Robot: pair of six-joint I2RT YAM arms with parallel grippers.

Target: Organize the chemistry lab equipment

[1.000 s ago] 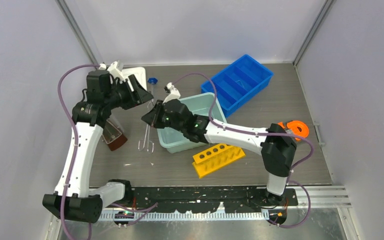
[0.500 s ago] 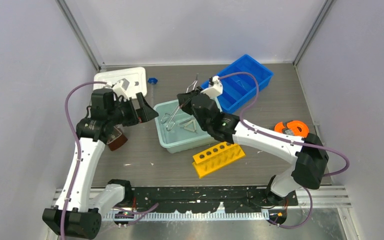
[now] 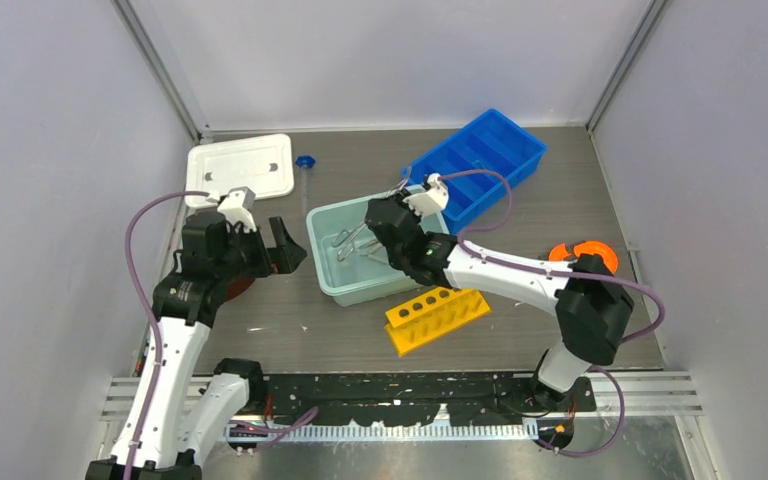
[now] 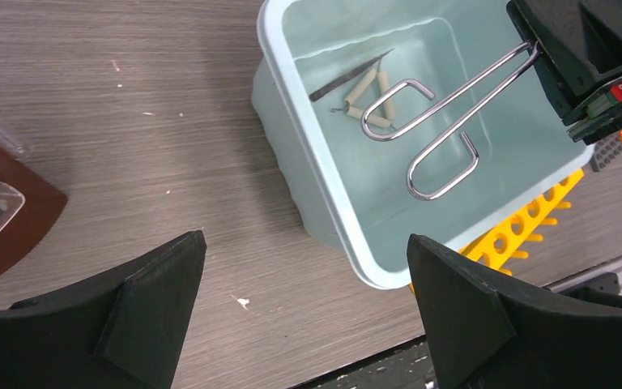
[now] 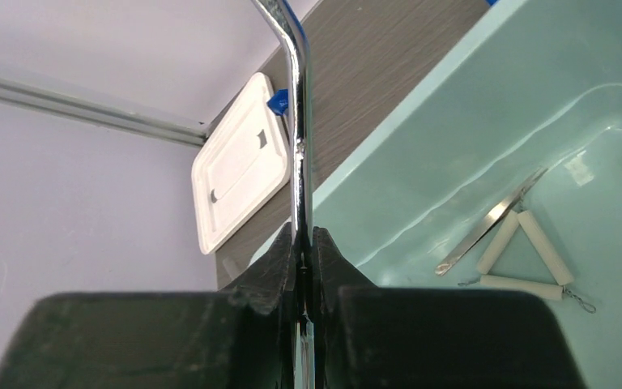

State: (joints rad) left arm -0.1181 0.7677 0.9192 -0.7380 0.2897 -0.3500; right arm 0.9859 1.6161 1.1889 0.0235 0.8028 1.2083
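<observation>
Across the table (image 3: 580, 200), both arms stand differently than they did a second ago. The right arm (image 3: 520, 275), which was stretched far to the left over the bare wood, has swung back and now bends over the tub (image 4: 308, 203). The left arm (image 3: 175, 330) has drawn back toward its own near corner, and the white lid (image 3: 240, 165) it was covering now lies in plain sight.

The tub has not moved, and neither has the blue tray (image 3: 518, 131) behind it. What is new is inside the tub: the tongs (image 5: 300, 138), which hung to its left a second ago and high over it half a second ago, now reach down into it with their looped ends low. We cannot tell whether the loops touch the floor yet.

The right end effector (image 5: 304, 243) is clenched on the middle of the tongs. The left end effector (image 4: 308, 324) is spread wide, carries nothing and looks down on the tub from beside it.

Under the tongs lie the wire triangle (image 5: 522, 283) and a flat metal strip (image 5: 490, 223), both on the tub floor. We judge that this piece is nearly delivered and needs only a release.

The blue cap (image 3: 305, 160) sits on the table by the lid, well apart from the tub, so we take the tube as not yet sorted.
</observation>
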